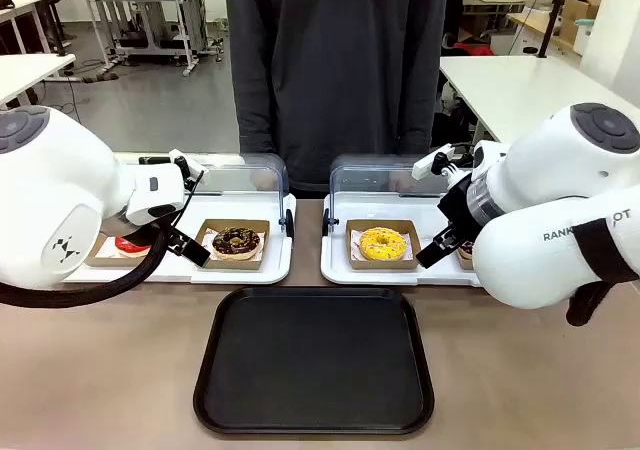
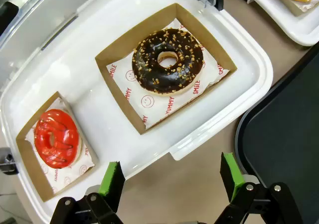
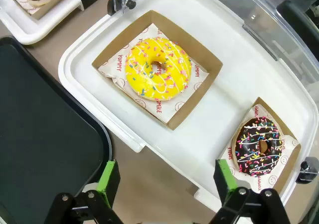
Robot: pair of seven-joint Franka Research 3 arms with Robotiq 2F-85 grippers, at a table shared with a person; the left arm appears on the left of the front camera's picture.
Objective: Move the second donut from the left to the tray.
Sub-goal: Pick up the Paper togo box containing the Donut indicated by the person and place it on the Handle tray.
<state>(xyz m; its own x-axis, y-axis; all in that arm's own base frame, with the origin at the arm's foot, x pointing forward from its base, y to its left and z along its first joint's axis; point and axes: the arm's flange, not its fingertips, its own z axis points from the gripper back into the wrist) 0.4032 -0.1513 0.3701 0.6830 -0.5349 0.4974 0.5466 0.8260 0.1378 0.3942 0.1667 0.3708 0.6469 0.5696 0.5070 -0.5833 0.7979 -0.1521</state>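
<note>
Left wrist view: the left gripper (image 2: 172,180) hangs spread and empty over the table, just beside a white tray (image 2: 99,69). The chocolate donut (image 2: 168,60) sits in its holder on that tray, near a red donut (image 2: 56,138). The black tray (image 2: 284,134) lies close by. The right gripper (image 3: 167,180) is also spread and empty.

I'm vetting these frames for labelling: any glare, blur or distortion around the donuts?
Front view: even light; clear lids catch pale reflections. Left wrist view: chocolate donut sharp, small glaze highlights. Right wrist view: yellow donut sharp, white tray edges slightly bowed.
</note>
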